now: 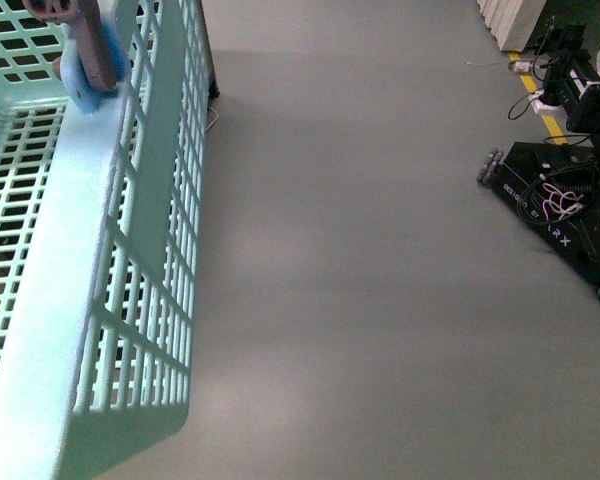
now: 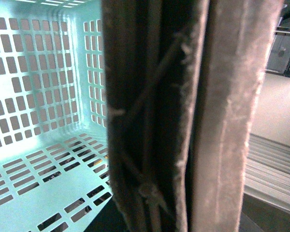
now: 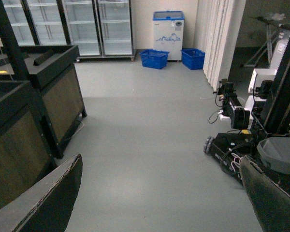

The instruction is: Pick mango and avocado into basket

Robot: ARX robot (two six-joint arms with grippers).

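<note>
- Far left of the front view, the basket (image 1: 55,290) takes up the whole edge. The left gripper's brown fingers are clamped on its far rim, with something blue (image 1: 80,85) wrapped or padded around them.
- Inside the basket, going by the left wrist view, the lattice wall and floor that show are bare: no mango, no avocado. Part of the floor is hidden, so I can't vouch for every corner.
- Blocking that part of the basket is the left gripper (image 2: 193,121), or at least two fuzzy brown strips pressed side by side right at the lens. It's clamped on the basket's rim.
- To the basket's right it's just grey floor (image 1: 360,300), then another wheeled robot base (image 1: 570,210) well apart from it.
- The right gripper (image 3: 159,159) has its fingers spread wide with nothing between them. It faces open shop floor with dark display stands (image 3: 53,87) off to one side, and the basket isn't in that view.
- My read is that nothing is done yet. Both picks are left, and no fruit shows anywhere, so finding it comes first.
</note>
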